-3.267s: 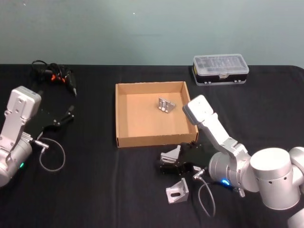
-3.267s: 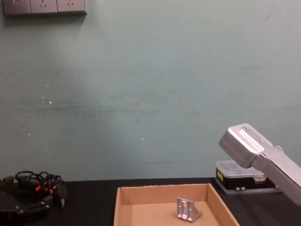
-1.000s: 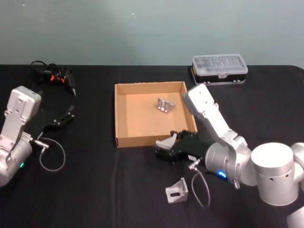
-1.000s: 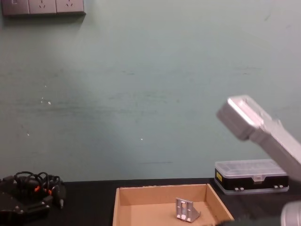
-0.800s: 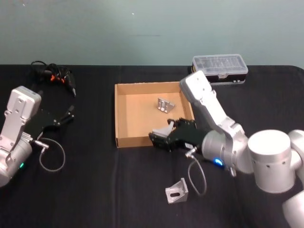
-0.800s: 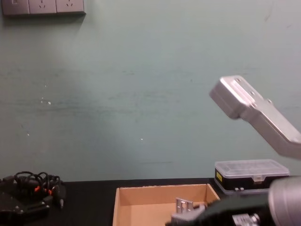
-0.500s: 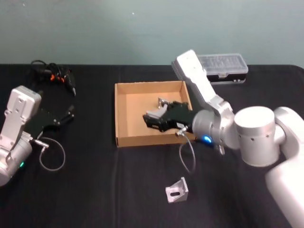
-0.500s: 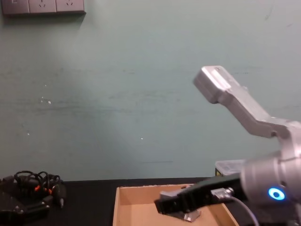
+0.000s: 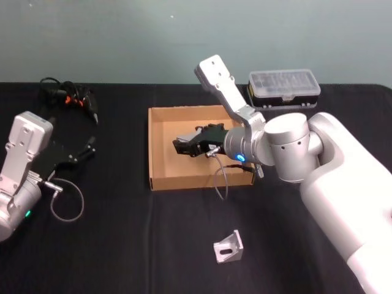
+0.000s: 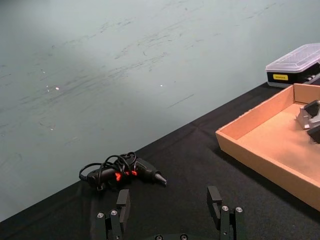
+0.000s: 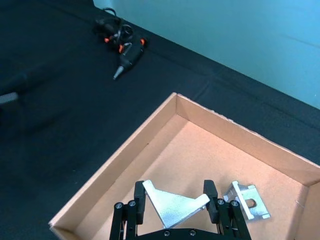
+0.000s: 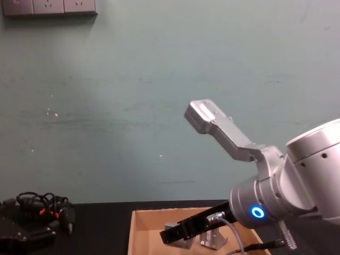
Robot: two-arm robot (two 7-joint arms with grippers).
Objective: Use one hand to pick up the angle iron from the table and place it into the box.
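Angle iron held over the box, ready to drop.
Mid-frame, the right hand has its jaws clamped on it; next it likely needs lowering and releasing. The left hand idles at left, jaws apart.

clear-lidded case, cabled tool; wall sockets

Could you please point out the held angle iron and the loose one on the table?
Held angle iron (image 11: pixel 175 205): right wrist view, flat triangular face.
Loose angle iron (image 9: pixel 226 248): head view, slotted face.
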